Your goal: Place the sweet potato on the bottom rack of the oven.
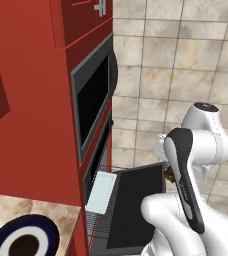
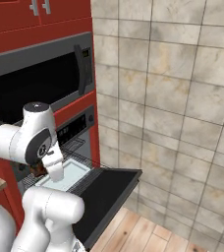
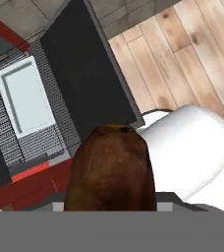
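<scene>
Hand view: the gripper (image 3: 111, 206) grips the sweet potato (image 3: 110, 167) at bottom centre, the bottom rack (image 3: 23, 96) lying upper left.

oven (image 1: 98, 165) door down, bottom rack (image 1: 101, 192) out

The left base view looks forward and down from behind the arm, close along the red cabinetry's side, onto the oven (image 1: 98, 165) and its dropped door (image 1: 136, 200). The right base view faces the same oven (image 2: 70, 142) from the other side, more frontally (the tiled wall takes its right half). Both share the open door and the dark bottom rack (image 1: 101, 192) with a pale tray on it. The hand view looks steeply down from above, near the door's outer edge, over rack (image 3: 25, 98), door (image 3: 84, 74) and wooden floor (image 3: 192, 59).
</scene>
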Controlling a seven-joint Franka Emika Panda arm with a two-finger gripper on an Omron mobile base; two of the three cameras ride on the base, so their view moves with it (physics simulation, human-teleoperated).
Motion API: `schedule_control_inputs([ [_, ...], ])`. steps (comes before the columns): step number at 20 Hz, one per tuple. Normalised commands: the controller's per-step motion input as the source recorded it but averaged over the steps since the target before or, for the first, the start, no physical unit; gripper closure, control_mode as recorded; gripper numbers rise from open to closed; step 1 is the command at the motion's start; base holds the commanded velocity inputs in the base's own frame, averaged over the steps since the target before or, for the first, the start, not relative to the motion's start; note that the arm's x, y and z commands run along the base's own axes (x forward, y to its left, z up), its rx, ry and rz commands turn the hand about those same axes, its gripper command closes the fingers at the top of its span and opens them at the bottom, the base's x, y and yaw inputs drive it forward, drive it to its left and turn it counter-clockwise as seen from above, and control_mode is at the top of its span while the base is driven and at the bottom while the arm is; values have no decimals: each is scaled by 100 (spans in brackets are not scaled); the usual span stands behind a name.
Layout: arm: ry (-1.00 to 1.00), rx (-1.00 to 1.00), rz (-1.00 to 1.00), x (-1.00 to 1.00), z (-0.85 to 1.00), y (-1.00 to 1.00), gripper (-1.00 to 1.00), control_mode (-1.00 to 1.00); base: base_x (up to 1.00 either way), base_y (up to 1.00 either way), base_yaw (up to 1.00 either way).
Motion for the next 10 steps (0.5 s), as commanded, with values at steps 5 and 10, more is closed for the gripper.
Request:
schedule_control_inputs([
  [5, -2, 15, 67, 99, -41, -16, 100, -100, 0, 0, 0],
  [10, -26, 4, 63, 98, -62, 12, 100, -100, 0, 0, 0],
])
